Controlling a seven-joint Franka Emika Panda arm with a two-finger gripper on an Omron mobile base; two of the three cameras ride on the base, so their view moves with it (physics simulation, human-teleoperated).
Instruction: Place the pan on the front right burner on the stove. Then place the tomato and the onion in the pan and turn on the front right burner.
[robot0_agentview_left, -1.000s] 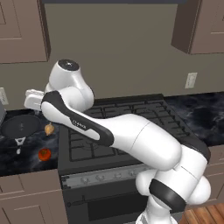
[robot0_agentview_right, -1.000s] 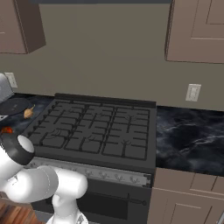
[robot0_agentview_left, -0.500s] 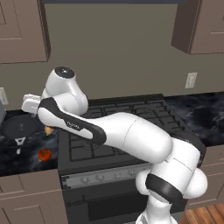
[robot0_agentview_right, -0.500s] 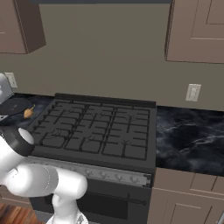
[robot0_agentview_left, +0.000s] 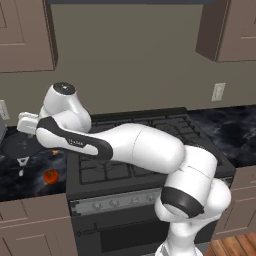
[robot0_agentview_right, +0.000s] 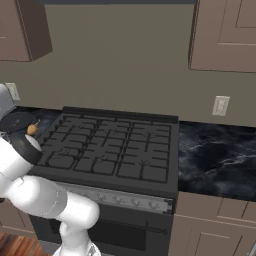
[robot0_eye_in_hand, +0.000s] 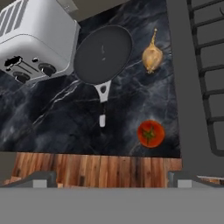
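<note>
Black marble counter (robot0_eye_in_hand: 57, 113) w/ toaster (robot0_eye_in_hand: 35, 43), pan (robot0_eye_in_hand: 103, 53), onion (robot0_eye_in_hand: 152, 57), tomato (robot0_eye_in_hand: 151, 133); end effector (robot0_eye_in_hand: 112, 179) open, empty.

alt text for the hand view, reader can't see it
Looking down on a black marble counter: an empty dark pan with its handle pointing toward the counter's front edge, beside a silver toaster. An onion and a tomato lie between the pan and the stove.
</note>
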